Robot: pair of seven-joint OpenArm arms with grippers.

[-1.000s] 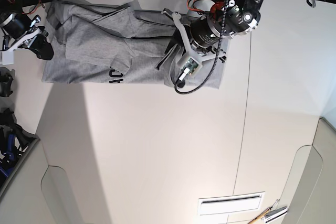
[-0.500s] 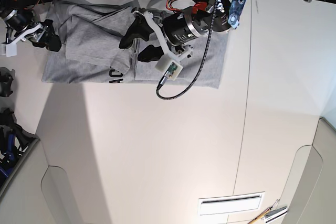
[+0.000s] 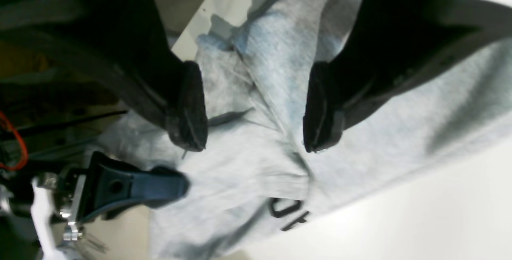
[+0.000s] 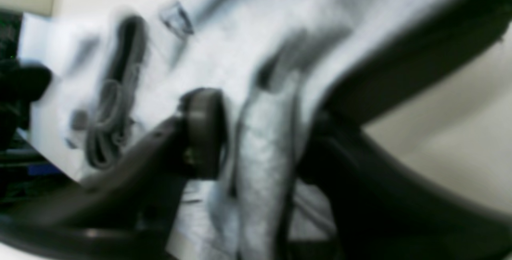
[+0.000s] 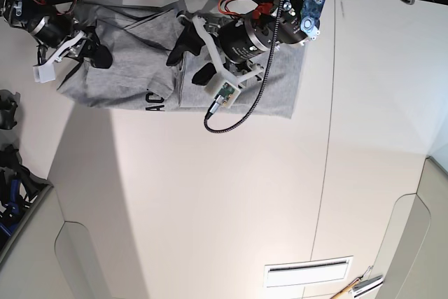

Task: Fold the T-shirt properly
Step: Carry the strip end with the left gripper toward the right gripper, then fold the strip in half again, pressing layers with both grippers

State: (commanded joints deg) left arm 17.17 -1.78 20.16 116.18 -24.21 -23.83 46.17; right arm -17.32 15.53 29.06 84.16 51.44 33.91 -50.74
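The grey T-shirt [image 5: 133, 54] lies rumpled along the table's far edge, with black lettering [image 5: 155, 101] at its near hem. My left gripper [image 5: 190, 59] hovers over the shirt's middle with its jaws open and empty. In the left wrist view the left gripper [image 3: 254, 128] straddles a ridge of the shirt [image 3: 400, 124], and the lettering [image 3: 288, 212] shows below it. My right gripper [image 5: 98, 55] is at the shirt's left end. In the blurred right wrist view the right gripper [image 4: 262, 140] pinches a fold of the shirt [image 4: 240, 32].
The white table [image 5: 210, 194] has a seam running down its right half. The left arm's black cable [image 5: 234, 113] loops over the shirt's near hem. A vent slot [image 5: 308, 271] and tools [image 5: 357, 286] sit at the near right. Black gear [image 5: 10, 173] stands off the left edge.
My right gripper has moved right onto the shirt's left end, drawing that edge inward. My left gripper swung left from the shirt's right part and now holds over the middle.
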